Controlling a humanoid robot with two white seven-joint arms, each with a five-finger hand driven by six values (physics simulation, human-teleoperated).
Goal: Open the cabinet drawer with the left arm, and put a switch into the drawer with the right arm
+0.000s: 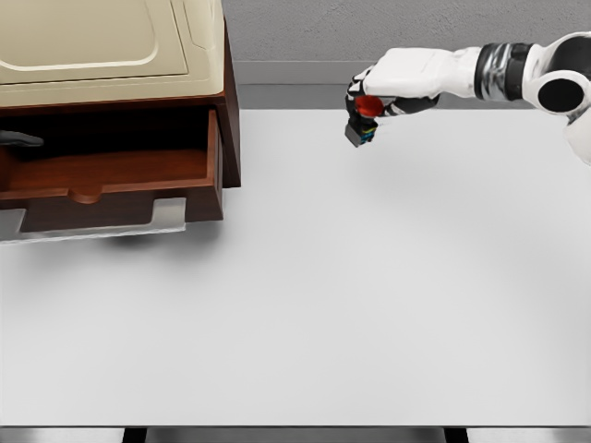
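Across the frame, table: white top (pixel 305 305) fills most of the view from 3 through 6 to 9 o'clock; grey wall band at 12.
cabinet: dark wood body with cream top (pixel 111 46), at 10 to 11 o'clock, sits on the table's far left part, cut by the left and top edges.
drawer: pulled out toward the camera (pixel 111 180), at 9 o'clock; reddish-brown inside floor visible, nothing seen lying in it; rounded notch in the front lip; pale grey panel under the front edge.
right arm: white with black and grey wrist rings (pixel 503 74), enters from 2 o'clock, reaches leftward above the table's far edge.
right hand: at 1 o'clock (pixel 383 88), fingers curled round the switch, gripping it from above.
switch: red round button on a small dark block (pixel 366 118), bit of blue/green at the lower side; held in the air at 1 o'clock, well apart from the drawer, to its right.
left hand: only a dark sliver at 9 o'clock, by the drawer's left end (pixel 20 139); finger state cannot tell.
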